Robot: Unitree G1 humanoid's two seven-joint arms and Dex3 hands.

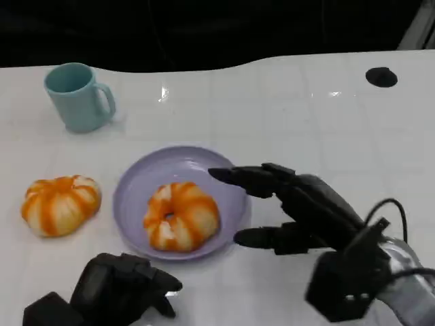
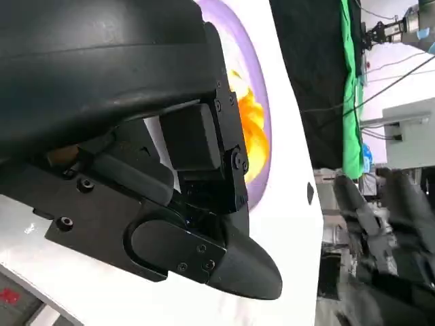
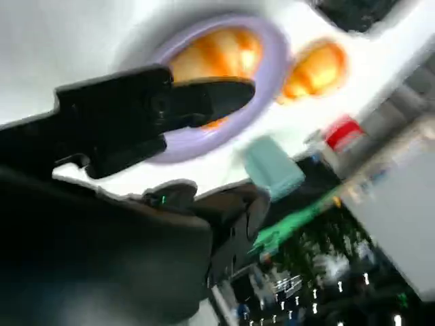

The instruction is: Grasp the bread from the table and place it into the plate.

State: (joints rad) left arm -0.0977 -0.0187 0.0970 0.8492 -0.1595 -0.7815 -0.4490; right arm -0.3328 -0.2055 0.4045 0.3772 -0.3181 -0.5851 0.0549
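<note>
The white table (image 1: 306, 122) is taking most of the head view, and its far edge is running along the dark background at 12 o'clock. The right hand (image 1: 285, 204) is hovering at 3 o'clock of the plate, holding nothing; its fingers (image 1: 248, 178) are spread apart, the upper ones reaching over the plate's right rim and the lower one lying just outside that rim. The left hand (image 1: 119, 288) is resting at 6 o'clock of the plate, near the table's front edge, with its fingers curled in and nothing in them. The lilac plate (image 1: 132, 183) is sitting in the middle of the table. One orange-and-white bread (image 1: 181, 215) is lying inside the plate, toward its front rim. A second bread (image 1: 60, 204) is lying on the table at 9 o'clock of the plate, apart from it. A teal mug (image 1: 76, 96) is standing at 10 o'clock, well apart from the plate.
</note>
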